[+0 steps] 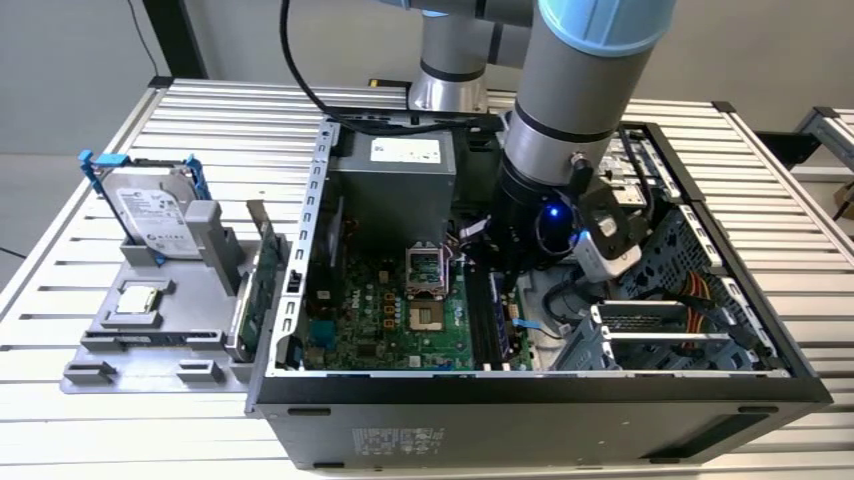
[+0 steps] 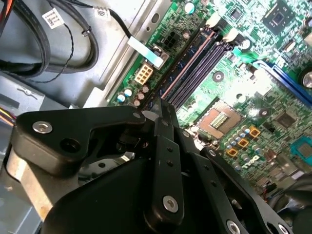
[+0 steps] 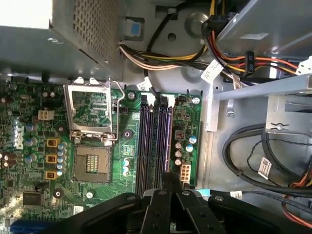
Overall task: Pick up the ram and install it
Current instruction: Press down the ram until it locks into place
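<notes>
Down inside the open case point(image 1: 534, 400), the hand point(image 3: 163, 192) sits low over the memory slots point(image 3: 153, 141), its black fingers point(image 2: 163, 126) closed together at one end of the ram point(image 3: 167, 178). Most of the ram shows: a blue stick running away from the fingertips, standing on edge in the outer slot. Beyond lie the motherboard point(image 3: 97, 146), an empty processor socket point(image 3: 91, 163), and cable bundles point(image 3: 234, 58). Outside, a hard drive point(image 1: 147, 215) stands on the slatted surface point(image 1: 80, 420).

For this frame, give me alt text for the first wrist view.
The black tool hangs over the memory slots of a green motherboard, beside an open processor socket. Bundled cables lie in the grey case.
</notes>
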Robot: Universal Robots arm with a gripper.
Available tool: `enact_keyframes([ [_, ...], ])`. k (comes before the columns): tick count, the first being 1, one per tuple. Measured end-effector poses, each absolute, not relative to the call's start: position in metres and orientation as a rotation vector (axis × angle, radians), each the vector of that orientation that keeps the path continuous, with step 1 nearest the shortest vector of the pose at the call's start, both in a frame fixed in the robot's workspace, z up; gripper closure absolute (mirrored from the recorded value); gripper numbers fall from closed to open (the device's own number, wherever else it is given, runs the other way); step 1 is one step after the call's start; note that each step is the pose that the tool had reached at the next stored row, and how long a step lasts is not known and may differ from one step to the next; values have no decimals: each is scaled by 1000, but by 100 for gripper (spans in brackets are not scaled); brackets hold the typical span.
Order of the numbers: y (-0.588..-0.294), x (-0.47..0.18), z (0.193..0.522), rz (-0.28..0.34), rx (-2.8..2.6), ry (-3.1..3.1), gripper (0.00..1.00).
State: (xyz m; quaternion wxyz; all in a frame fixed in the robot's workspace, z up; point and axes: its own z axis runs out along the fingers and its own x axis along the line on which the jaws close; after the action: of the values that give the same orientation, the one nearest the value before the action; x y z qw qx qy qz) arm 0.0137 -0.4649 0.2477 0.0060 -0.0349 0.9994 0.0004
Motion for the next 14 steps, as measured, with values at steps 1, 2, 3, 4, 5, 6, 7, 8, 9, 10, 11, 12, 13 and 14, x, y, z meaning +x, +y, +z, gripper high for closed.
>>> enact_keyframes([
  [1,-465,14,248,2,-131,3127,100],
  [2,-465,14,248,2,-157,3126,100],
  [3,-465,14,248,2,-185,3124,100],
  [4,-465,14,248,2,-212,3123,100],
  [5,-465,14,248,2,-240,3121,100],
  [6,-465,14,248,2,-265,3119,100],
  [7,-465,14,248,3,-293,3117,100],
  [8,-465,14,248,3,-321,3114,100],
  [9,-465,14,248,3,-348,3112,100],
  [10,-465,14,248,3,-379,3108,100],
  [11,-465,14,248,3,-405,3105,100],
  [12,-465,14,248,3,-434,3101,100],
  [13,-465,14,248,3,-452,3098,100],
  [14,-465,14,248,4,-455,3098,100],
])
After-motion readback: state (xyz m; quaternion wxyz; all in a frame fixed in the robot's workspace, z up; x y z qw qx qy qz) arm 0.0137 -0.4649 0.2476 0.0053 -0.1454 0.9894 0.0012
